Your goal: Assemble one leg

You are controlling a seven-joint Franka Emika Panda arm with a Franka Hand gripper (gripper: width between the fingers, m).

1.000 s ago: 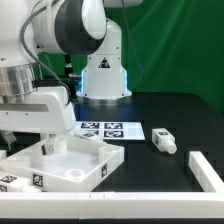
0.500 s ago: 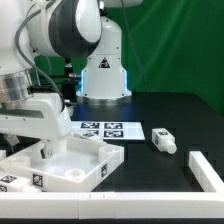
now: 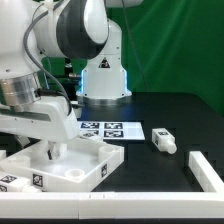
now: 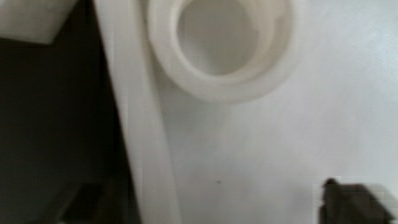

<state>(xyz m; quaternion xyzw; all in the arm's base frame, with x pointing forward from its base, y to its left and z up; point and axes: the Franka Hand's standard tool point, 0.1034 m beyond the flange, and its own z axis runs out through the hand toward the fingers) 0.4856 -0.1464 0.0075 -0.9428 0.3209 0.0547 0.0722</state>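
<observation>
A black tabletop (image 3: 150, 172) is seen spreading across the exterior view, with a green backdrop behind it. The white arm (image 3: 70, 35) is bent over the exterior view's left side, and its wrist is lowered over a white tray-like panel (image 3: 85, 172) that lies on the tabletop at the near left. Small black-and-white tags are carried on the panel's front wall. Inside the panel's hollow only one jaw is found, with the other outside the rim. In the wrist view the two dark fingertips (image 4: 338, 197) are shown wide apart, so the jaws are released, with nothing but the panel's floor and raised rim between them. A round socket stands up from that floor (image 4: 267, 150) just beside the rim.

The marker board (image 3: 110, 130) is laid flat behind the panel, near the middle. A white bar (image 3: 207, 168) is placed at the exterior view's right edge. The leg (image 3: 163, 141) is left lying on its side on the tabletop, right of the marker board and well apart from the jaws
</observation>
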